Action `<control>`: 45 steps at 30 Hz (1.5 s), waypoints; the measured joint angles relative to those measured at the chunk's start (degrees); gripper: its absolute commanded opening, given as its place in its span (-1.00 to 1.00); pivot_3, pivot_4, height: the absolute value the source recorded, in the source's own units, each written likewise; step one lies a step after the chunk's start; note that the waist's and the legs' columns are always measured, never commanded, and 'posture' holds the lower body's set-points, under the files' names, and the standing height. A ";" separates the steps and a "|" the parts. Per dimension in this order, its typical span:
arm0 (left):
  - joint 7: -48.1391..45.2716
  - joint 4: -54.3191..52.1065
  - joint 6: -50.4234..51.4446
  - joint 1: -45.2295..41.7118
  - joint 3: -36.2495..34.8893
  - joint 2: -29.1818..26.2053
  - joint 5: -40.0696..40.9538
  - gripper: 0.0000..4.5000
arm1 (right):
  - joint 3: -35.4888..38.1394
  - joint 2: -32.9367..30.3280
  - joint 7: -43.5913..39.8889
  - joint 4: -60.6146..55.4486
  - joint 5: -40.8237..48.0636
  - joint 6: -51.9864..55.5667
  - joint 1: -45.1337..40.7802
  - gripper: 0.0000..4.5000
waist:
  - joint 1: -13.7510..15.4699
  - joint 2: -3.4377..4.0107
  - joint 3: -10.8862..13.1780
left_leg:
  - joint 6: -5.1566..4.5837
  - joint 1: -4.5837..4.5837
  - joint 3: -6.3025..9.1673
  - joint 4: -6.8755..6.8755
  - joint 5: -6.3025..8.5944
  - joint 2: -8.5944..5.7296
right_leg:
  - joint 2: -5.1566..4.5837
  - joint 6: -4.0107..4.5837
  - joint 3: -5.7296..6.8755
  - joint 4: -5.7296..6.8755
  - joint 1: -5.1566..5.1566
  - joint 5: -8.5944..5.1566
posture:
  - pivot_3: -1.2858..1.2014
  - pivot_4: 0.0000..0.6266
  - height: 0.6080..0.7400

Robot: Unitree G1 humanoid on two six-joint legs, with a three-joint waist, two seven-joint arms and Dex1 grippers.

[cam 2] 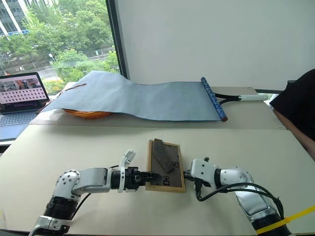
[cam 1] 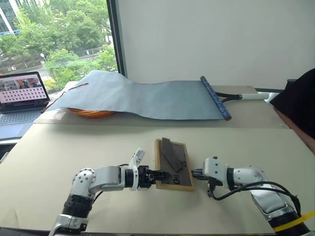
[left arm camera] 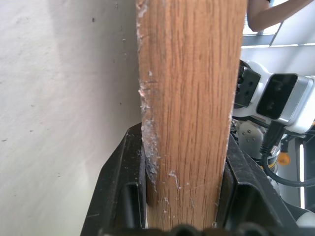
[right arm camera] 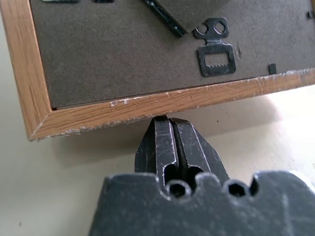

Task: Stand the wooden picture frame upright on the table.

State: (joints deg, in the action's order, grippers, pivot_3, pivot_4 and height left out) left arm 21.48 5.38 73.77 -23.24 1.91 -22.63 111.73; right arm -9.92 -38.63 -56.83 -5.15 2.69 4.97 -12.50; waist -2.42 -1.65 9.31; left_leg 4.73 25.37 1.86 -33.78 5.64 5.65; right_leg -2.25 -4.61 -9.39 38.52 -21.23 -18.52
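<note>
**Op:** Head cam: wooden picture frame [cam 1: 173, 164] lies back-up on the table [cam 1: 74, 147], dark backing w/ easel stand showing, near my edge, between both arms. Left gripper [cam 1: 158, 175] is at its left edge, right gripper [cam 1: 195, 173] at the right edge.

**Obs:** Left clamped?

**Op:** Yes. Left wrist cam: wood edge sits between the two black fingers [left arm camera: 118, 187], pressed both sides. So clamped on the frame.

**Obs:** And right?

**Op:** Right wrist cam: fingers [right arm camera: 165, 140] pinched together, nothing between them, tip just touching or nearly touching the frame's wood rim; can't tell which. Looks like a brace, not a grip.

**Obs:** Progress?

**Op:** Early, imo. Frame's gripped on one side but not upright yet. Left to do: tip it up, swing the easel stand out, set it down so it stands alone, let go.
</note>
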 measured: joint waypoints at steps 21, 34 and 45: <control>-30.95 -0.11 8.94 -10.92 0.31 -11.49 -15.72 -0.49 | 9.42 2.61 6.18 -11.82 39.96 47.52 -17.63 0.98 | 0.63 -0.01 0.19 | 0.04 1.09 0.01 0.25 -0.04 0.00 | -0.02 0.22 0.08 -0.17 -1.07 0.14 | 0.03 -0.52 0.60; -35.08 9.48 13.84 -13.73 0.43 -11.11 -12.69 -0.49 | 4.27 2.81 -2.37 -15.65 30.47 26.74 -15.49 0.98 | 0.74 -0.02 0.21 | 0.04 1.10 0.04 0.36 -0.04 0.01 | -0.02 0.21 0.16 -0.23 -1.09 0.13 | 0.03 -0.52 0.60; -40.05 13.60 17.92 -12.86 0.46 -15.68 -10.98 -0.49 | 9.84 -5.66 -4.31 -6.90 19.77 10.26 -12.85 0.98 | 1.39 -0.03 0.22 | 0.08 1.10 0.06 0.40 -0.07 0.01 | -0.03 0.22 0.20 -0.34 -1.09 0.14 | 0.03 -0.52 0.60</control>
State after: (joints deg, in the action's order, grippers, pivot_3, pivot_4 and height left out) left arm -18.57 18.98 91.69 -36.11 2.37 -38.31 100.75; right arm -0.09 -44.29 -61.13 -12.05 22.46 15.22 -25.35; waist -1.03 -1.68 9.53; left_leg 4.81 26.48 1.92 -33.38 5.57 5.66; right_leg -2.28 -4.39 -9.19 38.18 -22.32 -18.37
